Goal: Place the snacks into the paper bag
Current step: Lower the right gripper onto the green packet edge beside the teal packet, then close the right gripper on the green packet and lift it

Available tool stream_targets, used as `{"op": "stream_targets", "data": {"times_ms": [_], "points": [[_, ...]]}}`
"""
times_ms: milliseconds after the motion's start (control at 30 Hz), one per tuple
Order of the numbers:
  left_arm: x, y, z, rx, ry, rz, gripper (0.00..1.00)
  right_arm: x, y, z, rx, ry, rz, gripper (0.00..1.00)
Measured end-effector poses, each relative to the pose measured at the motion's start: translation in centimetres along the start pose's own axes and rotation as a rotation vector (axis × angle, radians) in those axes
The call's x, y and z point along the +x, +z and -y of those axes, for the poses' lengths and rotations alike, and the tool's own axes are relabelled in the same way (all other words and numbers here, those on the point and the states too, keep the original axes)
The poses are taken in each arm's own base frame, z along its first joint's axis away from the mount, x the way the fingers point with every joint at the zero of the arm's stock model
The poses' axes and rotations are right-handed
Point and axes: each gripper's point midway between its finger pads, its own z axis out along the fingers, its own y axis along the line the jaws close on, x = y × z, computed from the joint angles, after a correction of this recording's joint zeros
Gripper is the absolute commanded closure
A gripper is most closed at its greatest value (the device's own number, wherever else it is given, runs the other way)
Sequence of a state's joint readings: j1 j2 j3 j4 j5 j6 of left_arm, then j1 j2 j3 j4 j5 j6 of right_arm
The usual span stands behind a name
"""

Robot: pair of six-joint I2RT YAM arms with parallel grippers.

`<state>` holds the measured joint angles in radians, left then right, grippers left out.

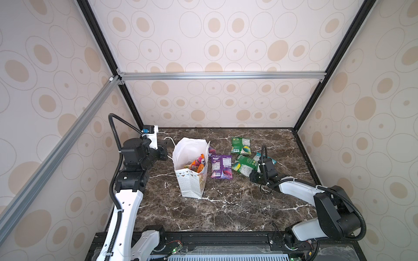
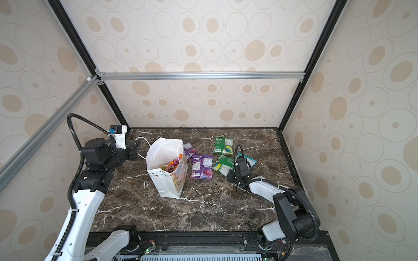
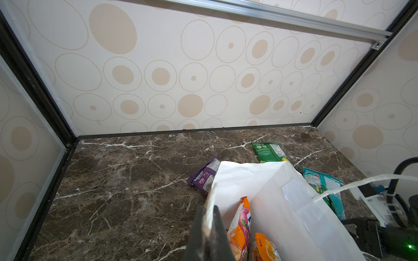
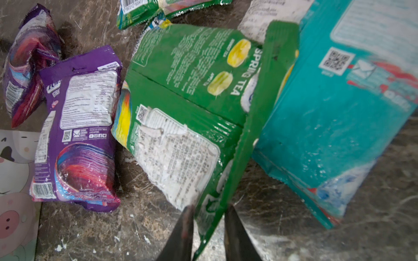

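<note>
The white paper bag (image 1: 192, 180) stands open left of centre, with orange snacks (image 3: 239, 226) inside. My left gripper (image 3: 209, 217) is shut on the bag's rim at its left side. On the marble lie a purple packet (image 1: 221, 167), another purple one (image 1: 212, 149) behind the bag, two green packets (image 1: 241, 145) and a teal packet (image 4: 339, 113). My right gripper (image 4: 209, 217) is low over the nearer green packet (image 4: 192, 90). Its jaws stand narrowly apart on either side of that packet's upturned end seam, with a slim gap on one side.
The enclosure's patterned walls and black frame posts (image 1: 300, 126) close in the table on three sides. The bag's white cord handle (image 1: 169, 141) loops out beside my left gripper. Dark marble (image 1: 226, 210) stretches in front of the bag and packets.
</note>
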<state>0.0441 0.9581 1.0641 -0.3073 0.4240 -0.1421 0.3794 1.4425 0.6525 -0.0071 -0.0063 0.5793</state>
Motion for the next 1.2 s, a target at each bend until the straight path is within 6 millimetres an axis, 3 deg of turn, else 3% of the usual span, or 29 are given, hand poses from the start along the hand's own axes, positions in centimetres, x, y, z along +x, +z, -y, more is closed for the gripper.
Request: {"op": "stream_targets", "data": {"times_ms": [200, 433, 1200], "points": [[0.0, 0.0, 0.0, 0.001, 0.000, 0.000, 1.00, -0.1, 0.0, 0.3, 0.006, 0.006, 0.003, 1.00], [0.0, 0.0, 0.1, 0.005, 0.000, 0.000, 1.00, -0.4, -0.7, 0.2, 0.001, -0.007, 0.012, 1.00], [0.0, 0.0, 0.3, 0.021, -0.001, -0.001, 1.00, -3.4, -7.4, -3.1, -0.134, -0.075, 0.119, 1.00]]}}
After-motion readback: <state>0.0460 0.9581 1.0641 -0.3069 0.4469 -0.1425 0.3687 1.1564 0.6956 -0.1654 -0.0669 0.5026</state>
